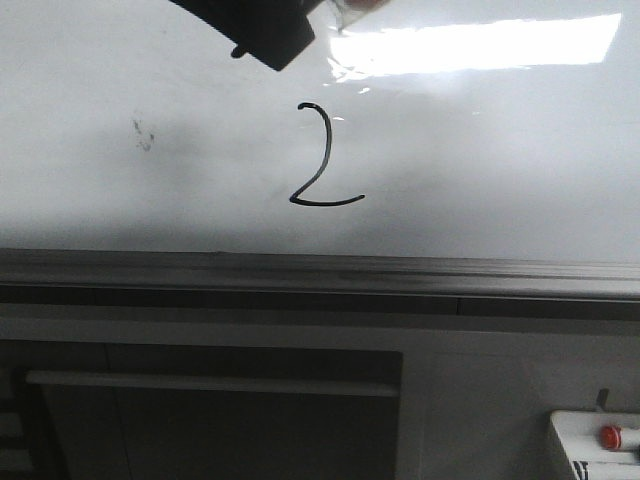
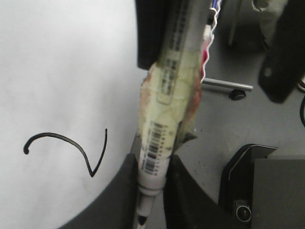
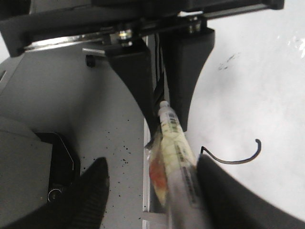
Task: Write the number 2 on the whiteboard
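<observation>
The whiteboard fills the upper front view, with a light reflection and a grey bottom rail. The number 2 is drawn in thin black line at its middle; it also shows in the left wrist view and the right wrist view. My left gripper is shut on a tape-wrapped marker, tip pointing down between the fingers, beside the board's edge. My right gripper is open, its fingers straddling the marker's other end, which leans on one finger. A dark gripper part shows at the front view's top.
A faint dark smudge lies left of the 2. A white tray with a red-capped item sits at the lower right below the rail. Beyond the board's edge are grey speckled floor, a black base and a chair caster.
</observation>
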